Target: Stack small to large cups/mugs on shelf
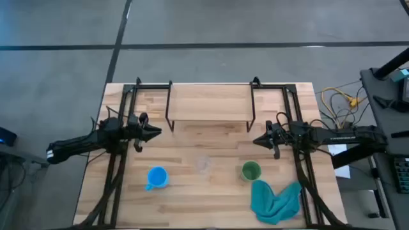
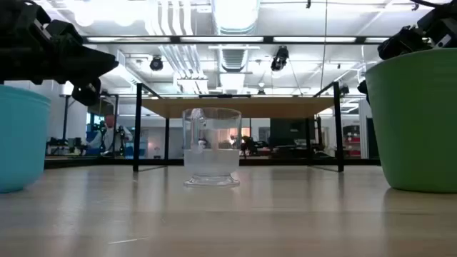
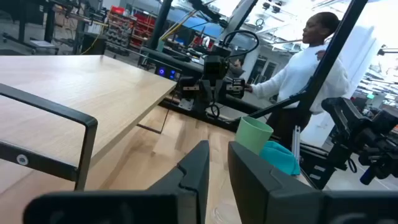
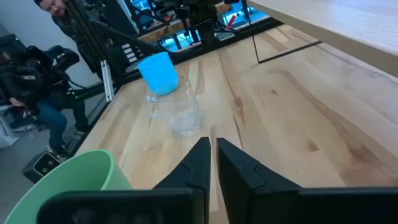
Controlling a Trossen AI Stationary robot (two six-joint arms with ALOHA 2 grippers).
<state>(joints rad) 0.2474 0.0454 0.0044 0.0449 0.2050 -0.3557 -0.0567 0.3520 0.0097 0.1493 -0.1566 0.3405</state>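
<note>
The clear glass cup (image 1: 204, 164) stands on its base mid-table, the blue mug (image 1: 157, 177) to its left and the green cup (image 1: 250, 170) to its right, all upright on the tabletop. The shelf (image 1: 209, 102) stands on its black legs at the far middle, its board bare. My left gripper (image 1: 156, 132) hovers slightly open off the shelf's left front corner, pointing right. My right gripper (image 1: 257, 140) hovers shut off the right front corner, pointing left. The right wrist view shows the glass cup (image 4: 180, 115), blue mug (image 4: 158, 73) and green cup (image 4: 68, 186) ahead of the right gripper (image 4: 212, 144). The left gripper (image 3: 217, 149) faces the green cup (image 3: 254, 134).
A crumpled teal cloth (image 1: 276, 201) lies near the table's near right corner, just beside the green cup. Black frame rails run along the table's left and right sides. Cables and equipment sit off the right edge. A person (image 3: 311, 68) stands beyond the table.
</note>
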